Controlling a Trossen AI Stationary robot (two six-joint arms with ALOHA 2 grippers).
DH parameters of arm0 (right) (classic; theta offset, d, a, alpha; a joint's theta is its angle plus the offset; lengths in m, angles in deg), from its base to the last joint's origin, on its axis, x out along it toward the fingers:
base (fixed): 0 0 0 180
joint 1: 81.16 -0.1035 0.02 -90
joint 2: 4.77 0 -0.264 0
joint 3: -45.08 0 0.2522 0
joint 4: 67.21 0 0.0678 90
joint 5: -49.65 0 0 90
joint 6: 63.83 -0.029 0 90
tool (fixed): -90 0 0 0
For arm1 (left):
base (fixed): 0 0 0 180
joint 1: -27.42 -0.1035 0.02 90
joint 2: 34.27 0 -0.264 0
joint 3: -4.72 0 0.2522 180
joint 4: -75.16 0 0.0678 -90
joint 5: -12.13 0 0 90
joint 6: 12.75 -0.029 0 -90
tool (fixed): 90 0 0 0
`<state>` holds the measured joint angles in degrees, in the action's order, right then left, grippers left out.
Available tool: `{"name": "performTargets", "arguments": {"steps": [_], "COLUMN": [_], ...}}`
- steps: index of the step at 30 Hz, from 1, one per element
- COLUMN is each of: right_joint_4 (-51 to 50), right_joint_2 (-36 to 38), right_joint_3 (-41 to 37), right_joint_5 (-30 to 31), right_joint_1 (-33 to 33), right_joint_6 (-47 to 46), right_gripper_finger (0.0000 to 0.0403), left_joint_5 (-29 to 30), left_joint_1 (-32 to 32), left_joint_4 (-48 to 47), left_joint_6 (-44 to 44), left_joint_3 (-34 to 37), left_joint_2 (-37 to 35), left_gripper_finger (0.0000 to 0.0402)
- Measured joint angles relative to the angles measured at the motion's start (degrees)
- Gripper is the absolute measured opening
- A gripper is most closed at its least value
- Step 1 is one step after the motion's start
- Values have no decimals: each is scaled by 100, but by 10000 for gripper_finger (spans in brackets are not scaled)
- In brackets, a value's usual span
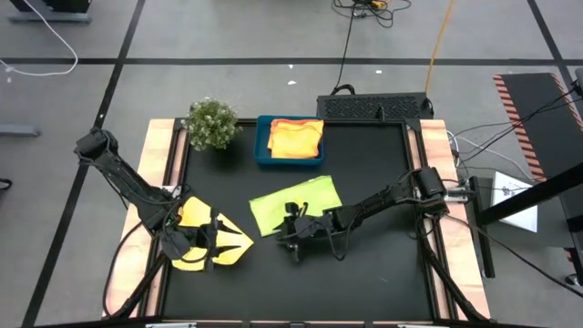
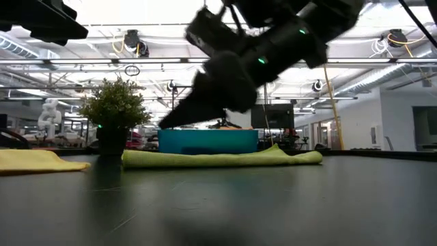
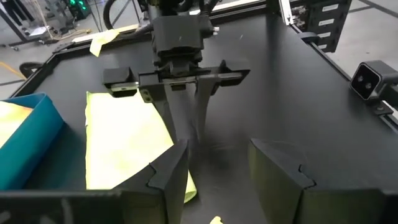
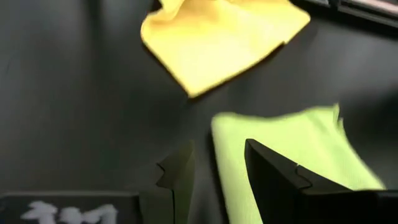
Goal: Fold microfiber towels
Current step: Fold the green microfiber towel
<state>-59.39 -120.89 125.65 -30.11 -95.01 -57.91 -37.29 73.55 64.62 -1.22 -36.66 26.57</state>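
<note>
With my right claw (image 1: 293,239) hanging part-open and empty at the near-left corner of the green towel (image 1: 296,205) lying mid-table (image 1: 383,264), I should probably pinch just that corner and fold it squarely. I count one green towel, one loose yellow towel (image 1: 211,239) beneath my left claw (image 1: 202,239) — part-open, holding nothing that I can see — a folded orange-yellow stack (image 1: 295,137) whose number I can't tell in one blue tray (image 1: 262,137), and one plant (image 1: 210,122).

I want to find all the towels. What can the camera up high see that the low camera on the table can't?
Only the high view shows the orange-yellow towels lying inside the blue tray, and both grippers, left and right, with fingers apart. Only the low view shows the room's ceiling lights behind the table. Both show the lime green towel, the yellow towel and the plant.
</note>
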Motion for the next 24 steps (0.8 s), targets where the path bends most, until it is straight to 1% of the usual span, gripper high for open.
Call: {"name": "performTargets", "arguments": {"steps": [4, 8, 10, 15, 18, 21, 24], "right_joint_4": [-443, -661, -633, -629, -592, -546, -470], "right_joint_2": [-231, -485, -600, -695, -693, -693, -686], "right_joint_3": [525, 749, 783, 781, 781, 778, 778], "right_joint_5": [4, 7, 22, 171, 195, 192, 161], "right_joint_1": [3, 28, 58, 164, 194, 188, 188], "right_joint_6": [99, 97, 68, -79, -42, 137, 216], "right_gripper_finger": [133, 138, 152, 201, 214, 201, 165], "left_joint_5": [-29, -160, -168, -173, -173, -173, -173], "left_joint_1": [-5, -5, -5, -5, -5, -5, -5], "left_joint_4": [-3, -7, -7, -7, -7, -4, -4], "left_joint_6": [45, 66, 52, -39, -65, -72, -69], "left_joint_3": [0, -1, -2, -2, -2, -2, -2], "left_joint_2": [1, 2, 2, 2, 2, 2, 2], "left_gripper_finger": [168, 168, 168, 168, 168, 168, 168]}}
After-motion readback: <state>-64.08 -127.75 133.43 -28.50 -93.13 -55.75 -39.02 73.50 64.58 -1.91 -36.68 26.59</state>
